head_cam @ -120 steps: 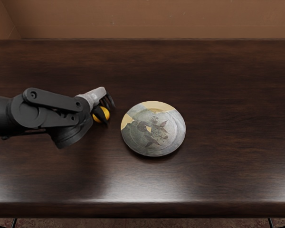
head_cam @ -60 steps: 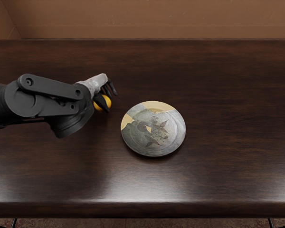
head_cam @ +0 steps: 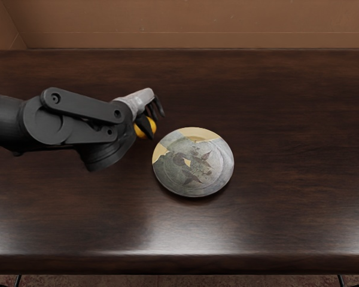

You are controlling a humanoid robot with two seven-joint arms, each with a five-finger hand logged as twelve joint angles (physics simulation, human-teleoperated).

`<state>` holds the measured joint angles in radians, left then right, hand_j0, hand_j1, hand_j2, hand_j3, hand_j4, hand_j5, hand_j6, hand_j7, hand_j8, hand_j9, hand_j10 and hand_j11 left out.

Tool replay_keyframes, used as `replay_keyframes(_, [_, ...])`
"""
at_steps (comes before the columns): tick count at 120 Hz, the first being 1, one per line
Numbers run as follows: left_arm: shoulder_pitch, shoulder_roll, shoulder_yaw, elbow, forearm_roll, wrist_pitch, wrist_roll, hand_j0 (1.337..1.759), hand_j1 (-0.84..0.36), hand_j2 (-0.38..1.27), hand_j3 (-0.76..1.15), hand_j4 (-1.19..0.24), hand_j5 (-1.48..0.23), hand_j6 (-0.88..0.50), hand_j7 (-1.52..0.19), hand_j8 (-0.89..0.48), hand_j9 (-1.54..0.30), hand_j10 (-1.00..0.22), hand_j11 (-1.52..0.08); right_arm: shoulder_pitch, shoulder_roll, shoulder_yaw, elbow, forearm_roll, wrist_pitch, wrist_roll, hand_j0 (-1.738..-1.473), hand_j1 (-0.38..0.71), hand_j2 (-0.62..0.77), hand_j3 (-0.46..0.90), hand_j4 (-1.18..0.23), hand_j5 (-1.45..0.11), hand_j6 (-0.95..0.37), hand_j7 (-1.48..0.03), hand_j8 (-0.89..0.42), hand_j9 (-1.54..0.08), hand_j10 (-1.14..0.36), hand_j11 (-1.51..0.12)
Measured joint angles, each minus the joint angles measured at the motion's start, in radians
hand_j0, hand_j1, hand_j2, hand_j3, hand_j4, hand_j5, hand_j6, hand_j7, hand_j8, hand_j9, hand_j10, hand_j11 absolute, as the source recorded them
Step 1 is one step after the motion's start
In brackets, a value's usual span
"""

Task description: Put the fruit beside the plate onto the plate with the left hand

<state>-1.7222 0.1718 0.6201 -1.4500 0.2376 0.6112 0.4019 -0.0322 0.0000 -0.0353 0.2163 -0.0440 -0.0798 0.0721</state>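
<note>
Your left hand is closed on the fruit; it looks small, light, roll-prone, so grip round its middle.

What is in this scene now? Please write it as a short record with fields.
fruit: small, yellow-orange, partly hidden by the dark fingers
left hand: arm enters from the left edge; fingers curled around the fruit
plate: round, grey with a yellow patch, nothing on it
fruit position: beside the plate's upper-left rim, not on the plate
table: dark wood
right hand: not in view
</note>
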Motion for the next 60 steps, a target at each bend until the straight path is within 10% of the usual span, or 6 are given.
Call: replay_keyframes(60, [-0.075,-0.125,0.005,-0.006,-0.070,0.000,0.001,1.657,-0.30,0.34,0.00,-0.62,-0.83,-0.62,-0.83,-0.48,-0.83,-0.56,-0.83,0.000,0.000,0.000,0.000,0.000,0.000,0.000,-1.658,-0.33,0.00,0.00,-0.02,-0.02,-0.02,-0.02,-0.02,-0.02,-0.02,-0.02])
